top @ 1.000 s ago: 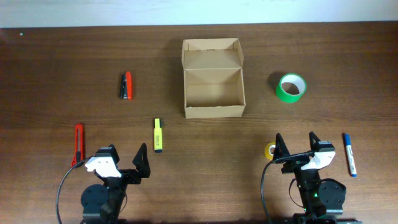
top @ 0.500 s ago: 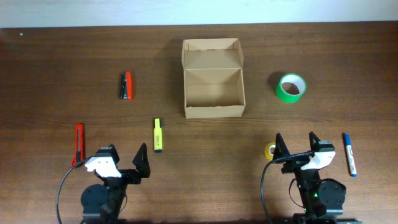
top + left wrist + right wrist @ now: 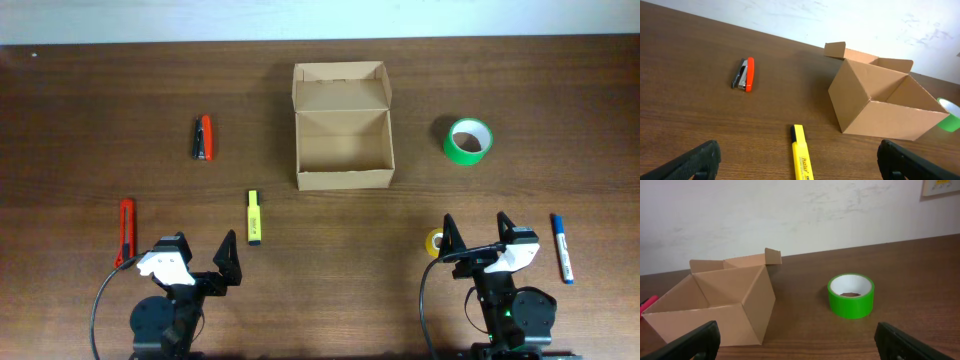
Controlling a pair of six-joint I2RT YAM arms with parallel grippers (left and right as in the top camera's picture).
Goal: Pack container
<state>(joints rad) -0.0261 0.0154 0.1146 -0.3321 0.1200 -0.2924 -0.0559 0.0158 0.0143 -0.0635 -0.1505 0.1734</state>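
Overhead: container (image 3: 343,148) sits mid-table toward the far edge, flap lid folded back on its far side, top open. Both grippers are well apart from it at the near edge: left gripper (image 3: 200,256) near-left of the container, right gripper (image 3: 477,236) near-right. Both jaws are spread wide with nothing held.

Count: one container, two tape rolls, one each of the rest.
- Green tape roll (image 3: 468,141): right of the container, near it.
- Small yellow tape roll (image 3: 434,242): near-right, just beside the right gripper's finger.
- Blue marker (image 3: 562,248): farthest right.
- Yellow highlighter (image 3: 254,217): near-left of the container.
- Red-black stapler (image 3: 204,138): to its left.
- Red box cutter (image 3: 126,231): far near-left, beside the left gripper.

Bare table (image 3: 80,120) wood runs from the container's near wall to both grippers. Only a narrow strip lies behind the flap.
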